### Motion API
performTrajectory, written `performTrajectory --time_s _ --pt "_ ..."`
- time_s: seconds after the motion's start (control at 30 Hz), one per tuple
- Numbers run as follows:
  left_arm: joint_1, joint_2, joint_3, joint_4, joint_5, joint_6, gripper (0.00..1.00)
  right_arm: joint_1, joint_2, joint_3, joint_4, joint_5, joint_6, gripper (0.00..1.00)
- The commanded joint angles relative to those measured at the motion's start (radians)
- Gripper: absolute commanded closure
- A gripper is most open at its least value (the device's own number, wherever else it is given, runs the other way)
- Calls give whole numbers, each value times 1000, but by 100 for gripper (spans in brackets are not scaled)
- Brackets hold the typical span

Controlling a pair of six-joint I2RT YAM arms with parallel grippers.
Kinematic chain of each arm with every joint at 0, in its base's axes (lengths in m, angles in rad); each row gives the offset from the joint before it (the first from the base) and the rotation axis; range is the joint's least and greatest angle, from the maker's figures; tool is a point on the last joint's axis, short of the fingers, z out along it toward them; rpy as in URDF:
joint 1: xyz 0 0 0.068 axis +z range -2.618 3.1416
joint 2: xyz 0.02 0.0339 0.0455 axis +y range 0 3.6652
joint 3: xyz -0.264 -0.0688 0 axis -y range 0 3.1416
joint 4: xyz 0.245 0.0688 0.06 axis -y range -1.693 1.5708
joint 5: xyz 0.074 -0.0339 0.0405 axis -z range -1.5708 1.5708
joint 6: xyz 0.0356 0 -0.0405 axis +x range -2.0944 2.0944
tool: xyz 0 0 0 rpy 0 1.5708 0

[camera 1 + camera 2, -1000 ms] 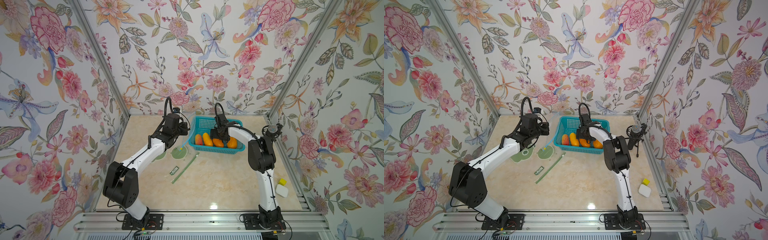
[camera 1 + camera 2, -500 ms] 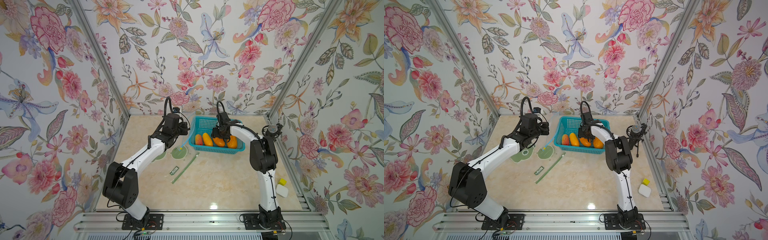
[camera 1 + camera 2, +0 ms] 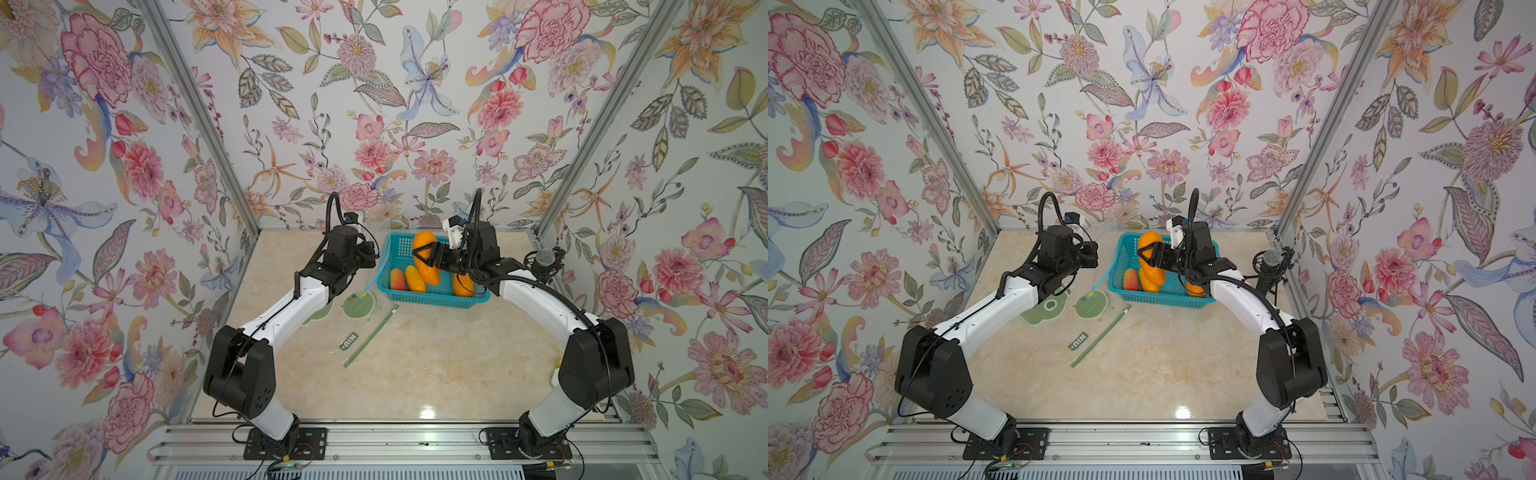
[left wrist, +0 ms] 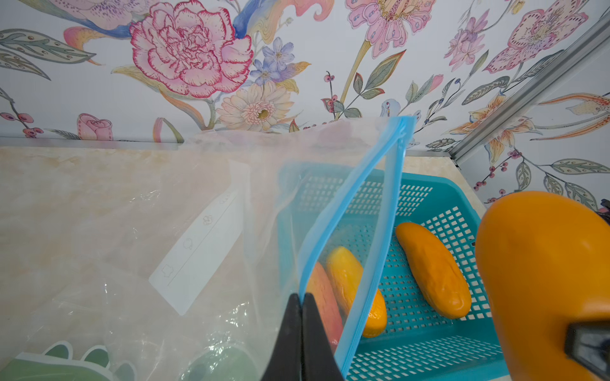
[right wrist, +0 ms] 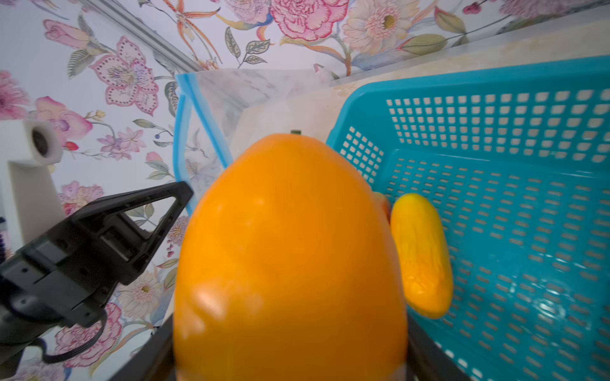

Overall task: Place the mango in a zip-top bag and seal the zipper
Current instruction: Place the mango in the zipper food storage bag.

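Mango (image 3: pixel 424 242) sits in the air over the 11 o'clock corner of the teal basket (image 3: pixel 432 300), clear of its floor. Beneath is the beige marbled table (image 3: pixel 436 357), with floral walls (image 3: pixel 374 104) on three sides. I count three other fruits (image 3: pixel 414 279) lying in the basket. The zip-top bag (image 4: pixel 198 231) is held up at the basket's 9 o'clock, mouth parted. Left gripper (image 4: pixel 301 300) is pressed together on its blue zipper (image 4: pixel 346 214) edge. Right gripper (image 3: pixel 422 257) reaches in from 3 o'clock and clamps the mango across its middle.
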Motion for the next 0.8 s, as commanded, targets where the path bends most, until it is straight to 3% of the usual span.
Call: performTrajectory --time_s 0.0,0.1,0.4,0.77 --pt "15 -29 -17 31 25 -30 100 46 49 -67 382 -221 218 55" --pt "15 -29 -20 32 33 -28 100 89 106 -38 475 -272 270 56" --pt "12 -85 -46 41 52 -30 100 132 208 64 437 -253 249 56" --pt "11 -97 -68 51 109 -35 100 147 305 260 38 -57 152 55"
